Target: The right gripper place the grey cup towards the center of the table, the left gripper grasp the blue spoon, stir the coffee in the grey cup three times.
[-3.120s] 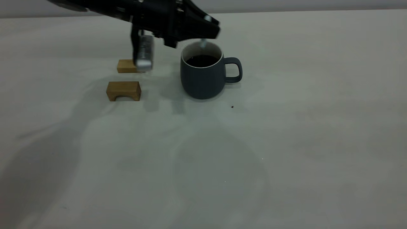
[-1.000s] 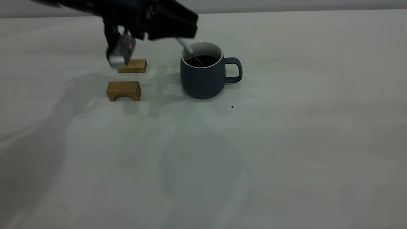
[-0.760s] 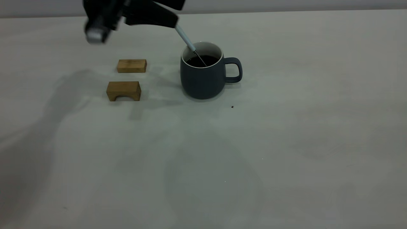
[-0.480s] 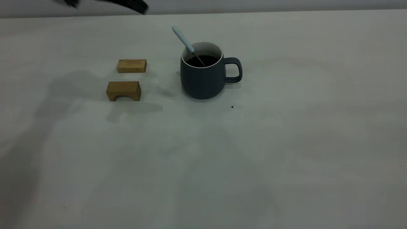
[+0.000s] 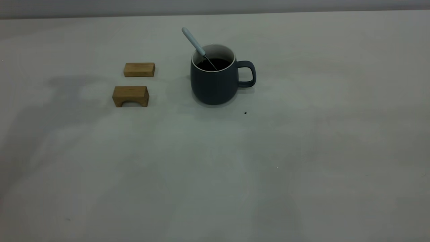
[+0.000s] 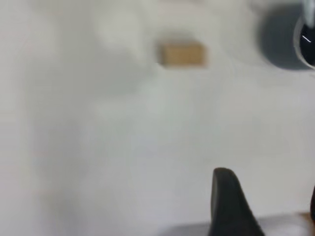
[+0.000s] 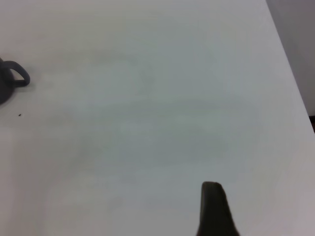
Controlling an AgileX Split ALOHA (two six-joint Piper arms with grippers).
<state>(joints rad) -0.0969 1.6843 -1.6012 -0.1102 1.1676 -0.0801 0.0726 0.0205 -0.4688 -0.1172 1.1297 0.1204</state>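
Change: since the frames of a second ago the left arm has gone from the exterior view; the blue spoon (image 5: 195,44) it held then now stands on its own in the grey cup (image 5: 214,82).
Left gripper (image 6: 268,206): only in its own wrist view, high over the table (image 5: 302,151) and well away from the cup. One dark finger (image 6: 227,206) shows clearly, with a sliver of the other at the picture's edge, a wide gap between them, nothing held or touched.
Wooden blocks: two, at the left of the exterior view. The flat one (image 5: 139,69) lies farther back, the arched one (image 5: 130,96) nearer the camera, apart from each other and from the cup.
Blue spoon: leans on the cup's rim at the left, pale handle slanting up and leftward, thin metal neck running down into the coffee (image 5: 214,64); bowl hidden under the liquid.
Grey cup: upright near the table's middle, handle pointing right; a tiny dark speck (image 5: 245,113) lies on the table just right of its base.
Right gripper: out of the exterior view. Its wrist view shows one dark finger (image 7: 212,209) over bare table, far from the cup; its opening I cannot tell.
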